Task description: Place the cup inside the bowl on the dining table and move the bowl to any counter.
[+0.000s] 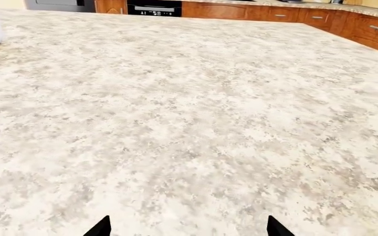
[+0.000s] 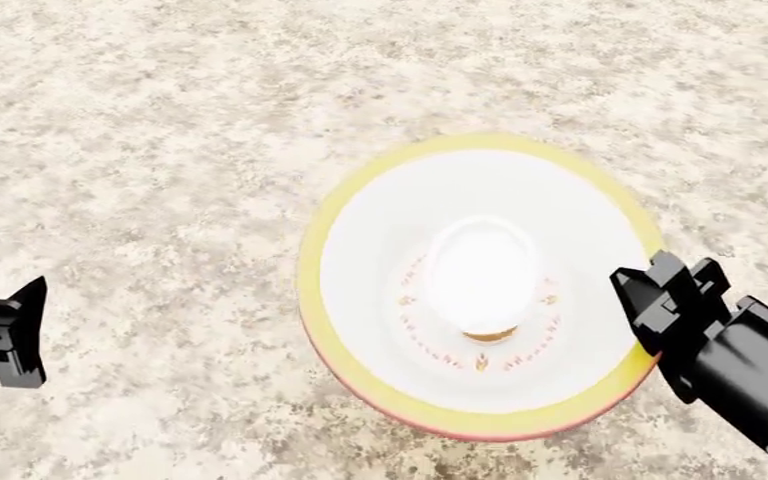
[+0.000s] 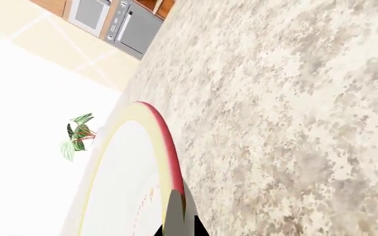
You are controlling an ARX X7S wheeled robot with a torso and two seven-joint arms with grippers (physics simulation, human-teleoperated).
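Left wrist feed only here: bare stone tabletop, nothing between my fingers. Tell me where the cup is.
Observer: The cup stands in the middle of the bowl, white lid up. The bowl is held up off the table by the right gripper.
Operator: Give me the right gripper's position.
Observer: The right gripper is at the bowl's rim on the robot's right side. The right wrist view shows a dark finger against that rim, and it has clamped.
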